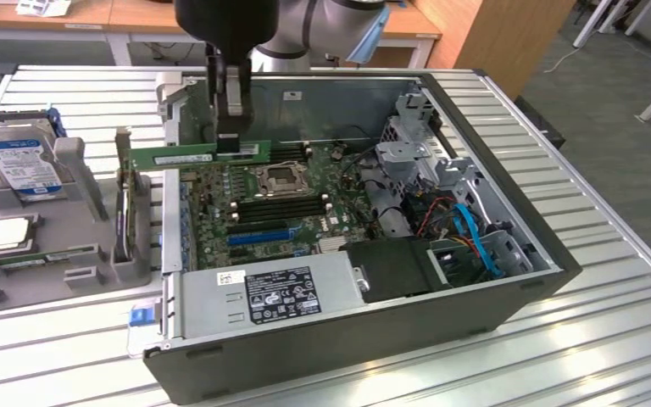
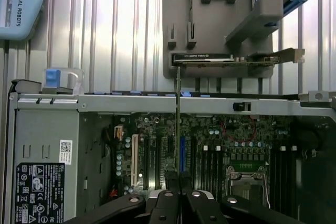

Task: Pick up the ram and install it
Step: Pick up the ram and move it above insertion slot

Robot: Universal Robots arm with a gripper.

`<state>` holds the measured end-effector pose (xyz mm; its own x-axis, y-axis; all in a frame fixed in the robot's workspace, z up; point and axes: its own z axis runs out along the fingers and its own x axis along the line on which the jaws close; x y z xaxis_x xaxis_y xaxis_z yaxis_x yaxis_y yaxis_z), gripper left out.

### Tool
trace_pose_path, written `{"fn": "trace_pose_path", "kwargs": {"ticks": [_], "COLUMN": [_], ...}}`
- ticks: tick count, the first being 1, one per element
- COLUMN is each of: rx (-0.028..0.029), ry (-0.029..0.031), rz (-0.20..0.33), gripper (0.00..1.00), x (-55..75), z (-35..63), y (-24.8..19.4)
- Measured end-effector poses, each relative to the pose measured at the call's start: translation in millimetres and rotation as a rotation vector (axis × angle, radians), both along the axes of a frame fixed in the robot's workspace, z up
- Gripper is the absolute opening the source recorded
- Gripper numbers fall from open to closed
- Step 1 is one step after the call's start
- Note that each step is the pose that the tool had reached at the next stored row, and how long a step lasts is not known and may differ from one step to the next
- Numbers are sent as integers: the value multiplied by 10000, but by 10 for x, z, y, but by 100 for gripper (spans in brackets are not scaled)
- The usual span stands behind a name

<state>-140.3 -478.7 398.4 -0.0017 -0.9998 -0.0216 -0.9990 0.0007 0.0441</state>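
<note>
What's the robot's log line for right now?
pincer: shut on ram | ram: lifted, above motherboard in open computer case | install: not seated yet

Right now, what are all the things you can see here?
ram: two, green, one held over the motherboard, one in the holder
computer case: one, dark grey, open, on the table
motherboard: one, green, inside the case
power supply: one, silver, inside the case
hard drive: one, silver with blue label, in the holder
processor chip: one, silver, on the holder
holder: one, grey, exterior view's left
table: one, silver slats
gripper: one, dark, shut on the ram
</note>
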Motion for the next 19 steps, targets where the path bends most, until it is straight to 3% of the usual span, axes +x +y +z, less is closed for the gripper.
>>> {"fn": "trace_pose_path", "kwargs": {"ticks": [19], "rx": [0], "ry": [0], "rz": [-2], "gripper": [11], "x": [398], "z": [0], "y": [0]}}
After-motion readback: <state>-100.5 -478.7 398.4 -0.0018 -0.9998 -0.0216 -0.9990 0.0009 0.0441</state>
